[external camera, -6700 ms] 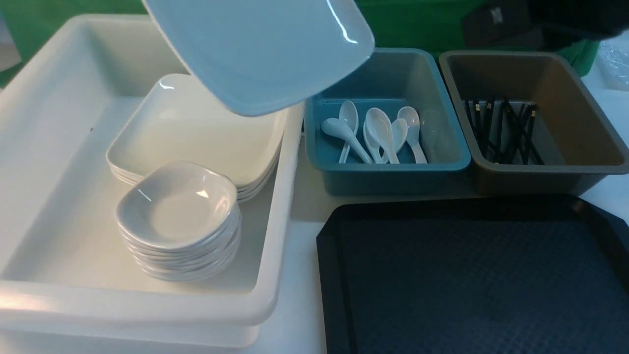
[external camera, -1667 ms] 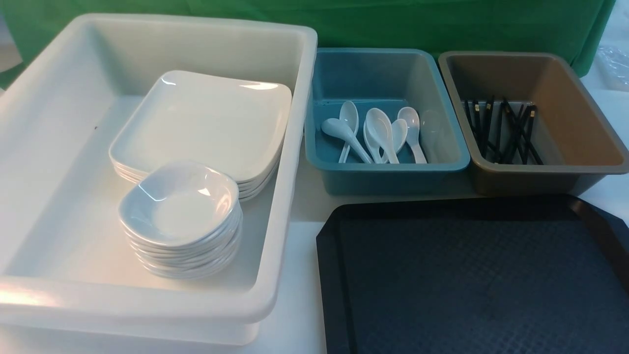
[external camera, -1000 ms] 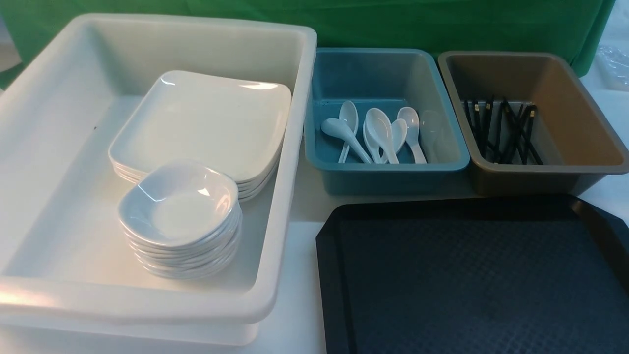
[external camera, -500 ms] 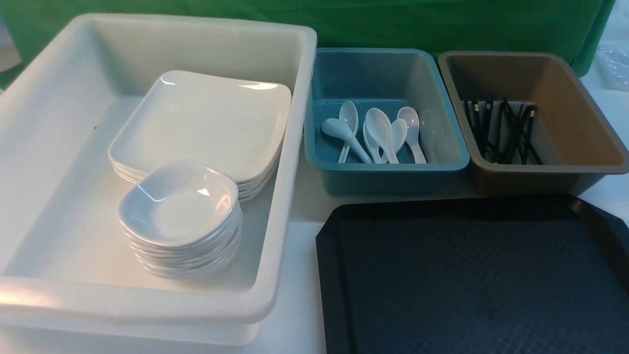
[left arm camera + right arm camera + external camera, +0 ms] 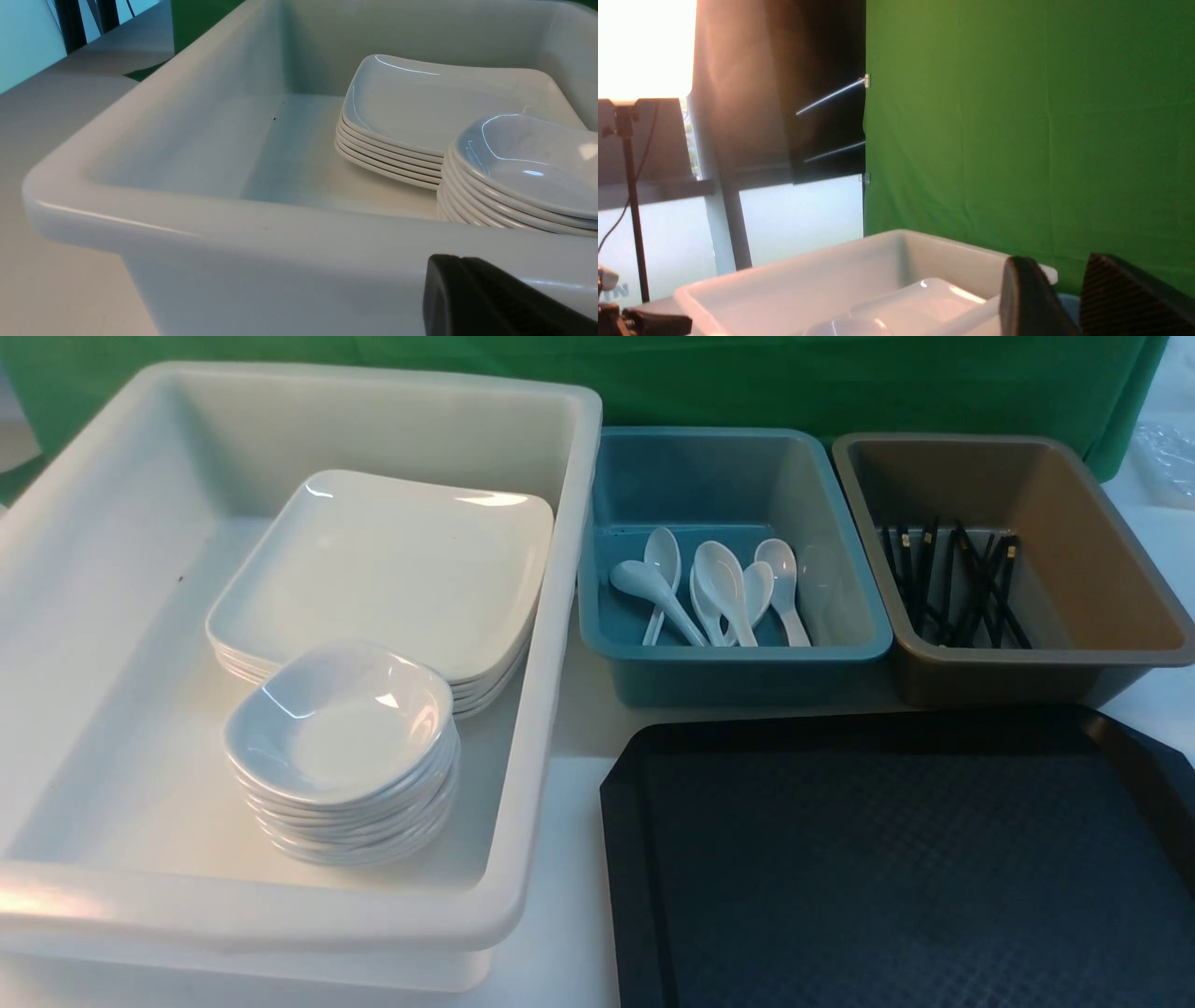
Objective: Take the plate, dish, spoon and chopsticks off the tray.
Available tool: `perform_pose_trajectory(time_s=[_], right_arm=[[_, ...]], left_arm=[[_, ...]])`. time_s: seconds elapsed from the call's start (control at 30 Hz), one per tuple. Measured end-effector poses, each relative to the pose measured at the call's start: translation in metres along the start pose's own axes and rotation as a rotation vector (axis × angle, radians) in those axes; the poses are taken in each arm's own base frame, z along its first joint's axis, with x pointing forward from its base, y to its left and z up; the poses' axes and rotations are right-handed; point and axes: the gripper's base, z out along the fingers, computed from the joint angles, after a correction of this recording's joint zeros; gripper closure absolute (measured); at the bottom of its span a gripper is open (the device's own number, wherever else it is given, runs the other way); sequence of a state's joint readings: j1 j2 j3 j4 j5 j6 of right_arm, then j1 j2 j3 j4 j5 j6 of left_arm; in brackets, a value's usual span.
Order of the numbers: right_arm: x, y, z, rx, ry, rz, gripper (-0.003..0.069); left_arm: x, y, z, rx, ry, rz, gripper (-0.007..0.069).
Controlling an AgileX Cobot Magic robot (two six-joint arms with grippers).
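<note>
Front view, tray (image 5: 896, 859) bare, far edge only

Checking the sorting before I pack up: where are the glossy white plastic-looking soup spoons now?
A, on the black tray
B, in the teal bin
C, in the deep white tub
B: the glossy white soup spoons lie inside the teal rectangular bin.
</note>
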State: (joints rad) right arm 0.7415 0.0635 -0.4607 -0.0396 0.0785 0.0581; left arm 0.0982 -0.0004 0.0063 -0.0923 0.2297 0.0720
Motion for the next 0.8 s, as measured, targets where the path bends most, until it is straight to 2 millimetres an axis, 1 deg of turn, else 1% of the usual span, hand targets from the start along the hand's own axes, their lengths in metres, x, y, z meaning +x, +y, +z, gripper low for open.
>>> perform_pose_trajectory(time_s=[0.07, 0.1, 0.13, 0.27, 0.43, 0.57, 0.63, 0.7, 0.8], right_arm=[[0.010, 0.000, 0.002, -0.001, 0.036, -0.001, 0.0428], [0.011, 0.000, 0.002, -0.001, 0.039, -0.001, 0.0427], [0.017, 0.000, 0.003, -0.001, 0.061, -0.001, 0.0424], [0.029, 0.000, 0.005, -0.001, 0.097, -0.005, 0.0424], [0.051, -0.002, 0.003, 0.040, 0.137, -0.028, 0.0424], [0.084, -0.011, 0.003, 0.207, 0.233, -0.078, 0.0424], [0.104, -0.018, 0.001, 0.318, 0.294, -0.095, 0.0424], [0.128, -0.026, -0.004, 0.431, 0.365, -0.100, 0.0424], [0.149, -0.031, -0.013, 0.532, 0.426, -0.094, 0.0424]], left_arm=[[0.000, 0.000, 0.000, 0.000, 0.000, 0.000, 0.0621], [0.000, 0.000, 0.000, 0.000, 0.000, 0.000, 0.0621], [0.000, 0.000, 0.000, 0.000, 0.000, 0.000, 0.0621], [0.000, 0.000, 0.000, 0.000, -0.001, 0.000, 0.0621], [0.000, 0.000, 0.000, 0.000, -0.004, 0.000, 0.0621], [0.000, 0.000, 0.000, -0.001, -0.004, 0.005, 0.0621], [0.000, 0.000, 0.000, -0.002, -0.005, 0.007, 0.0620], [0.000, 0.000, 0.000, -0.002, -0.005, 0.007, 0.0620], [0.000, 0.000, 0.000, -0.002, -0.005, 0.007, 0.0620]])
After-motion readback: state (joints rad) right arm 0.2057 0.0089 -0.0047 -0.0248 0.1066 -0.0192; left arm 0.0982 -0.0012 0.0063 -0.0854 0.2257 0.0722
